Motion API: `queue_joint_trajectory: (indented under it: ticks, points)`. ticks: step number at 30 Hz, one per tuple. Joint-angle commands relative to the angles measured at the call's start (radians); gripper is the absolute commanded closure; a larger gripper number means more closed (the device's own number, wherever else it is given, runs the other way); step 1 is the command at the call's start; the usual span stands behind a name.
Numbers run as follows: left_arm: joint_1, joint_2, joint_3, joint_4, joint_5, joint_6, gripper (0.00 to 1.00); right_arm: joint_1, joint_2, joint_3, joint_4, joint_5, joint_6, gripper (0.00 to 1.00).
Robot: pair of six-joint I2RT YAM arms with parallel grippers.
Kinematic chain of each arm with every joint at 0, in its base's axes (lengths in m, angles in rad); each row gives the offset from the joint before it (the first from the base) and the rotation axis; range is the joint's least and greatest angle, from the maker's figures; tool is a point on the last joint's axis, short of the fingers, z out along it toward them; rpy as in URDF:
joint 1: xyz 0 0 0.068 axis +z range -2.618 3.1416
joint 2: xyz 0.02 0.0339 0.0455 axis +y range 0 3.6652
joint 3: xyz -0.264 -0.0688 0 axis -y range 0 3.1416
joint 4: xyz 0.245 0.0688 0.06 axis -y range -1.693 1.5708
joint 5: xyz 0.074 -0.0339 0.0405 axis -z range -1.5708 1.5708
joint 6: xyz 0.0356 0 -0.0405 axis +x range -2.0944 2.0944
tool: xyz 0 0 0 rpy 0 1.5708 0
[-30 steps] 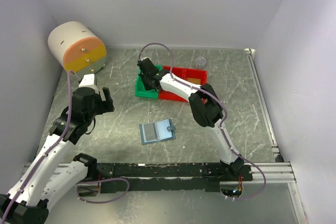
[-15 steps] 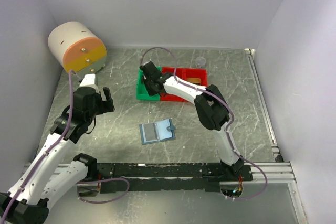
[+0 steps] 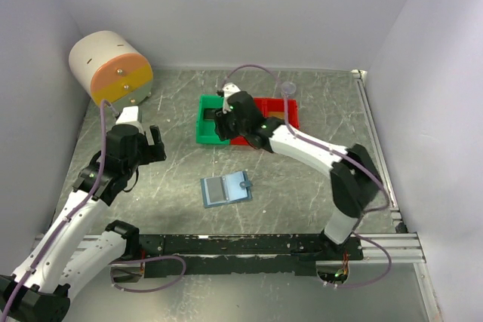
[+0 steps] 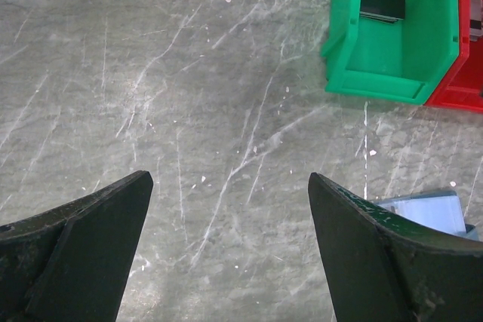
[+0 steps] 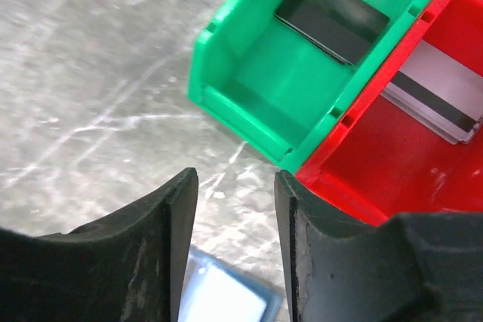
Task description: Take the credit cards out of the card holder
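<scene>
1. Card holder [image 3: 226, 188]: lies open in front of the bins, long axis left–right, nearward of right gripper [image 5: 230, 186].
2. Right gripper: parted, empty, above green bin [image 5: 234, 103] with dark card [image 5: 332, 16].
3. Left gripper [image 4: 230, 186]: spread wide, empty.

Blue-grey card holder [image 3: 226, 188] lies open, flat; dark card [image 5: 332, 16] inside green bin [image 5: 256, 81]

Right end effector [image 5: 235, 201] opened and swung rightward.
</scene>
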Motion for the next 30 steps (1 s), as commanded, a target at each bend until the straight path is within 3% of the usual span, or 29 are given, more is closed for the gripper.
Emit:
queue_joint_trajectory:
  ticks: [1, 3, 7, 11, 21, 30]
  points:
    - [0.008, -0.006, 0.021, 0.003, -0.002, 0.011, 0.02, 0.01, -0.136, -0.188, 0.216, -0.126, 0.121, 0.52]
    - [0.009, -0.006, 0.022, 0.001, -0.013, 0.01, 0.02, 0.024, -0.155, -0.261, 0.222, -0.165, 0.204, 0.52]
    - [0.009, -0.008, 0.024, 0.001, -0.033, 0.007, 0.0, 0.115, -0.153, -0.323, 0.181, -0.089, 0.31, 0.5]
    - [0.009, 0.003, 0.033, -0.014, -0.045, -0.003, 0.0, 0.18, -0.144, -0.331, 0.112, 0.048, 0.362, 0.37]
    - [0.008, 0.008, 0.04, -0.027, -0.038, -0.013, 0.0, 0.295, -0.024, -0.244, -0.054, 0.195, 0.403, 0.35]
    - [0.008, 0.006, 0.038, -0.02, -0.034, -0.009, 0.0, 0.323, 0.042, -0.2, -0.099, 0.188, 0.393, 0.35]
